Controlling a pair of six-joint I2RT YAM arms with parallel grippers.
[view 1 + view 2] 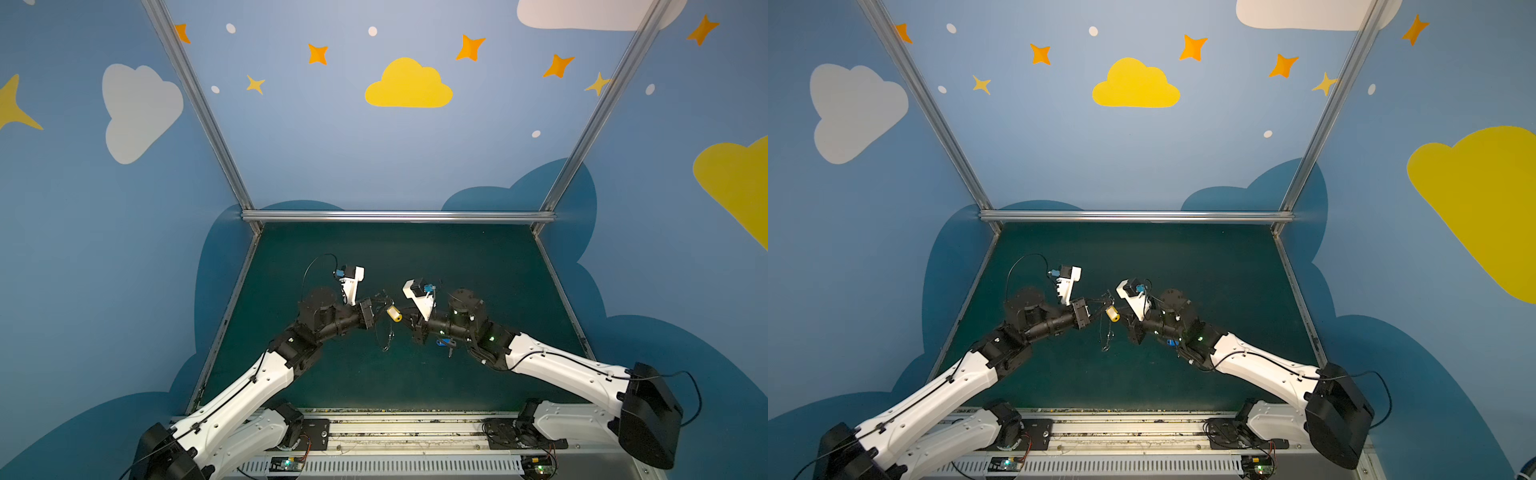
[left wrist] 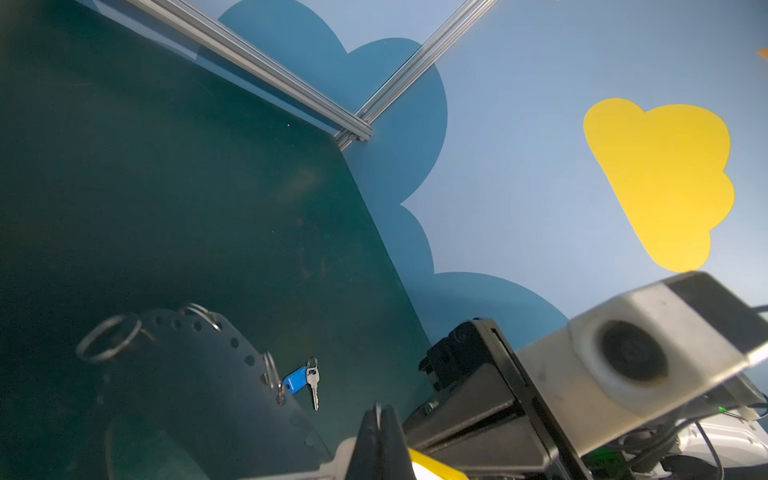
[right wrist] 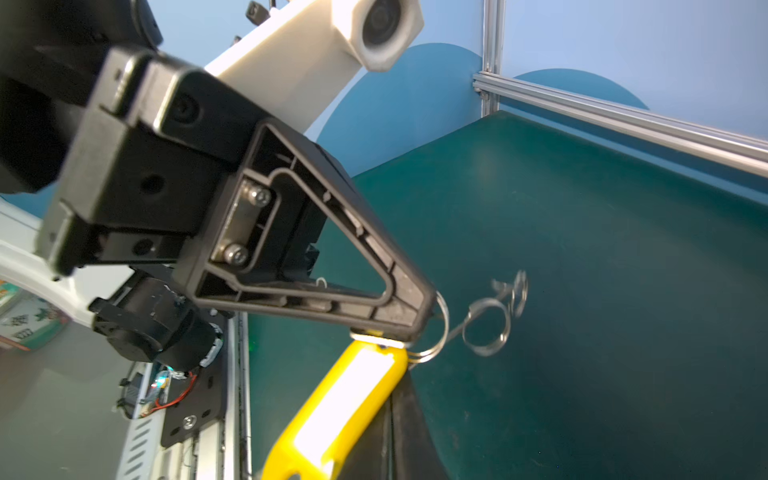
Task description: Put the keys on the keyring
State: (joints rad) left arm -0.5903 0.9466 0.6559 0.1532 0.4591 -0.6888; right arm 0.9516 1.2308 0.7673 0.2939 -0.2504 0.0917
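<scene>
even light, blurred close-ups, bowed edges

The blue-tagged key (image 1: 444,343), four o'clock of yellow tag (image 1: 394,313), sat half hidden under right arm (image 1: 461,328); keyring (image 2: 199,374) was blurred.

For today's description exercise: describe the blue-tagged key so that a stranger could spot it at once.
Find the green mat, then the right arm's wrist. Beside that wrist lies the key, flat on the mat; its blue tag sets it apart from the yellow tag hanging aloft.

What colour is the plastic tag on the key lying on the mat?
Blue. The tag shows best in the left wrist view.
</scene>
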